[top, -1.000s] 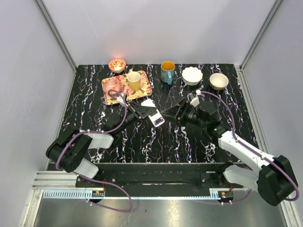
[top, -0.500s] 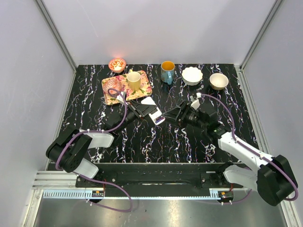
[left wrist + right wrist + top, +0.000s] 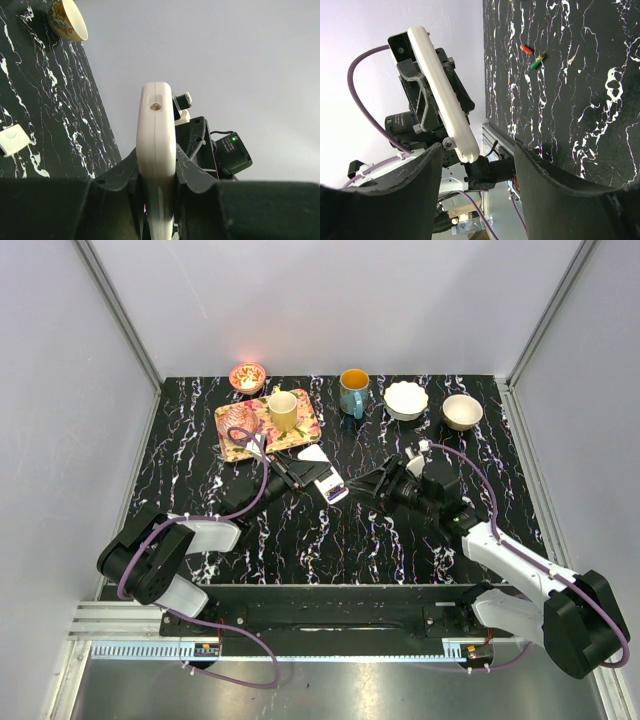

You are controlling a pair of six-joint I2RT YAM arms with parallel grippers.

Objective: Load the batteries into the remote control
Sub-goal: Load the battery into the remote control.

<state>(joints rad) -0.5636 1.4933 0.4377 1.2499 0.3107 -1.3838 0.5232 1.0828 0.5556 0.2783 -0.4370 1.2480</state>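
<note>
— Where do you stand?

— Your left gripper (image 3: 156, 167) pinches the remote control (image 3: 156, 125) by its front and back faces, lifted off the table (image 3: 580, 100). Your right gripper (image 3: 372, 483) is spread wide and empty, just beside the remote control. The red battery (image 3: 526, 48) and green battery (image 3: 536, 62) lie loose on the table, well apart from the remote control.

— The risk?

— Nudge it and that narrow pinch could let it twist. The purplish patch at its end may be a seated cell; it's too small to tell.
</note>
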